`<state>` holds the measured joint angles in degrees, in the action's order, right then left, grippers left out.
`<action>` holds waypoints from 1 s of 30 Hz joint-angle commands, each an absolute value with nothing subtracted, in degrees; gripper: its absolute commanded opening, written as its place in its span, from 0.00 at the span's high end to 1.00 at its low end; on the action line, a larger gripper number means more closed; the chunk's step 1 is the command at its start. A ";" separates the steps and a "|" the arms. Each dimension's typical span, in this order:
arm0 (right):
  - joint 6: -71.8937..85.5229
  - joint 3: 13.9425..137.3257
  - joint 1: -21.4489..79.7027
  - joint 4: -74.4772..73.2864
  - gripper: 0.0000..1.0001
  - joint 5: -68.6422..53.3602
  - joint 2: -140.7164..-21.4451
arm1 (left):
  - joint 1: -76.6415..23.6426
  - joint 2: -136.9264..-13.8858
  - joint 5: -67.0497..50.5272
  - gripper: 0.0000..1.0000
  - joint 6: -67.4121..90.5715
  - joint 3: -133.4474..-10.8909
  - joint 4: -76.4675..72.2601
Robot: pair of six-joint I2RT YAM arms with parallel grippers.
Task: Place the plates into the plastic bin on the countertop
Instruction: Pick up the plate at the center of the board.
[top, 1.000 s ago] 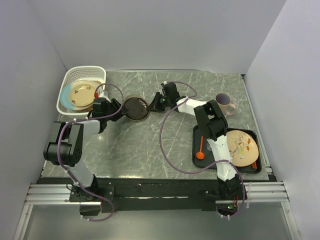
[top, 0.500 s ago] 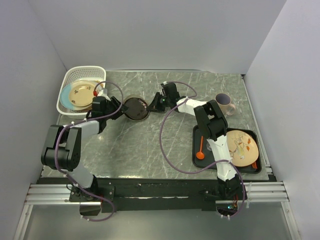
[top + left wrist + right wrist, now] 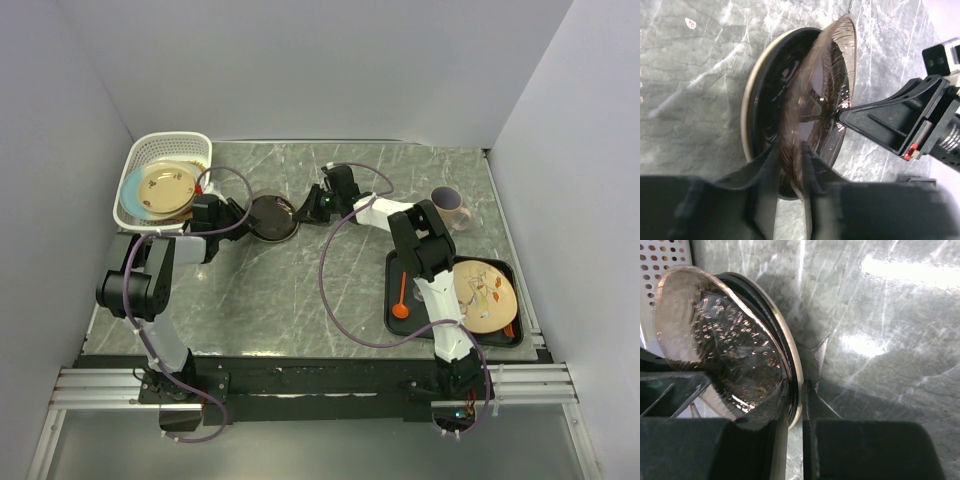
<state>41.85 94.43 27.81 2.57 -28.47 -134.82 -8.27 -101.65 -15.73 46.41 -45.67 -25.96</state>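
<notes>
Two stacked plates (image 3: 270, 215) sit on the countertop (image 3: 290, 290) between my grippers. The upper one is a glossy dark brown plate (image 3: 820, 85), tilted up off the lower one. My left gripper (image 3: 790, 150) is shut on its near rim, one finger on each face. The lower one is a small dark plate with a tan rim (image 3: 794, 355). My right gripper (image 3: 796, 390) is shut on that rim, its inner finger over the dark brown plate (image 3: 725, 335). The white plastic bin (image 3: 170, 148) stands at the back left and holds a blue-and-cream plate (image 3: 132, 185) with a tan plate on it.
A black tray (image 3: 400, 262) at the right carries a pink-and-cream sprig plate (image 3: 485, 292) and an orange spoon (image 3: 401, 300). A pink mug (image 3: 450, 205) stands behind the tray. The bin's lattice wall (image 3: 665, 265) is just beyond the stacked plates.
My left gripper's jaws have narrowed onto the dark brown plate's rim, and the left arm's elbow has swung in toward the bin. The right gripper has not moved.
</notes>
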 commanded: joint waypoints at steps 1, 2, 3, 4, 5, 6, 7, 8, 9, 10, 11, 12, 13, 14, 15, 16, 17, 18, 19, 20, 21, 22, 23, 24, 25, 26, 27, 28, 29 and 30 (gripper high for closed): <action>39.46 93.34 27.77 -0.70 1.00 -28.48 -133.77 | -8.79 -101.69 -17.49 0.85 46.32 -47.11 -27.52; 39.64 93.34 27.69 -0.53 1.00 -28.56 -133.77 | -8.79 -101.69 -17.40 0.98 46.14 -47.28 -27.25; 39.64 93.25 27.69 -0.35 1.00 -28.65 -133.77 | -8.79 -101.52 -17.23 0.99 46.06 -47.37 -26.99; 39.81 93.08 27.69 -0.26 1.00 -29.00 -133.77 | -8.79 -101.43 -16.97 0.99 45.97 -47.37 -26.90; 39.90 92.82 27.60 -0.18 1.00 -29.18 -133.68 | -8.79 -101.34 -16.79 0.99 45.88 -47.29 -26.72; 40.08 92.73 27.51 -0.09 1.00 -29.27 -133.68 | -8.79 -101.16 -16.79 0.99 45.88 -47.29 -26.63; 40.17 92.55 27.51 -0.17 1.00 -29.35 -133.59 | -8.79 -101.16 -16.70 0.99 45.88 -47.20 -26.72; 40.17 92.46 27.42 -0.18 0.99 -29.53 -133.42 | -8.79 -101.08 -16.70 0.99 45.97 -47.11 -26.72; 40.17 92.37 27.42 -0.18 0.98 -29.53 -133.42 | -8.79 -100.99 -16.61 0.99 45.88 -46.94 -26.89; 40.25 92.20 27.25 -0.18 0.97 -29.53 -133.24 | -8.79 -100.90 -16.61 0.99 46.05 -46.85 -26.89; 40.25 91.94 27.25 0.69 0.96 -29.71 -133.07 | -8.79 -100.81 -16.61 0.99 46.05 -46.85 -26.98; 40.34 91.76 27.16 1.75 0.92 -29.88 -132.81 | -8.79 -100.81 -16.61 0.99 46.05 -46.85 -26.90; 40.52 91.06 26.98 2.19 0.89 -30.14 -132.63 | -8.79 -100.90 -16.61 0.99 46.14 -46.93 -26.89; 40.69 90.53 26.98 2.81 0.86 -30.93 -131.84 | -8.79 -100.90 -16.61 0.99 46.14 -46.93 -26.89; 41.13 89.57 26.72 5.25 0.83 -31.37 -131.23 | -8.79 -100.81 -16.52 0.99 46.23 -46.93 -26.98; 42.44 87.30 26.54 6.93 0.69 -31.64 -130.44 | -8.79 -100.81 -16.61 0.99 46.32 -46.93 -27.07; 42.80 86.32 26.54 8.16 0.63 -31.81 -129.04 | -8.79 -100.90 -16.52 0.99 46.32 -46.93 -27.07; 42.80 85.79 26.46 8.78 0.56 -31.47 -128.33 | -8.79 -100.90 -16.52 0.99 46.49 -46.85 -27.16; 42.45 85.35 26.46 8.88 0.44 -31.38 -127.80 | -8.79 -100.90 -16.52 0.99 46.49 -46.76 -27.33; 42.45 84.99 26.46 8.96 0.39 -31.38 -126.92 | -8.79 -100.81 -16.44 0.99 46.58 -46.67 -27.42; 42.36 84.90 26.46 8.96 0.34 -31.38 -126.48 | -8.79 -100.81 -16.44 0.99 46.76 -46.58 -27.60; 42.36 84.38 26.46 9.05 0.26 -31.46 -126.13 | -8.79 -100.81 -16.35 0.99 46.76 -46.67 -27.60; 42.19 84.03 26.54 9.14 0.22 -31.38 -125.34 | -8.79 -100.81 -16.26 0.99 46.76 -46.67 -27.60; 42.19 83.59 26.46 9.58 0.19 -31.38 -124.90 | -8.79 -100.81 -16.35 0.99 46.58 -46.67 -27.51; 42.19 82.80 26.46 9.75 0.16 -31.03 -124.46 | -8.79 -100.64 -16.35 0.99 46.67 -46.67 -27.51; 42.10 82.45 26.46 9.84 0.11 -30.94 -123.84 | -8.88 -100.72 -16.35 0.99 46.67 -46.58 -27.51; 41.93 82.09 26.54 10.02 0.08 -30.85 -123.49 | -8.79 -100.55 -16.17 0.99 46.58 -46.58 -27.51; 41.66 81.13 26.46 10.28 0.05 -30.68 -123.14 | -8.79 -100.37 -16.17 0.99 46.50 -46.41 -27.60; 41.57 80.25 26.46 10.89 0.00 -30.50 -121.92 | -8.79 -100.37 -16.26 0.99 46.58 -46.49 -27.51; 41.57 79.29 26.46 12.46 0.00 -30.24 -121.30 | -8.79 -100.11 -16.17 0.99 46.50 -46.32 -27.51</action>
<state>42.78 82.32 26.81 9.89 -31.79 -126.13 -8.51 -101.84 -15.59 46.78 -45.78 -25.85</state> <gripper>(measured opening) 0.971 0.059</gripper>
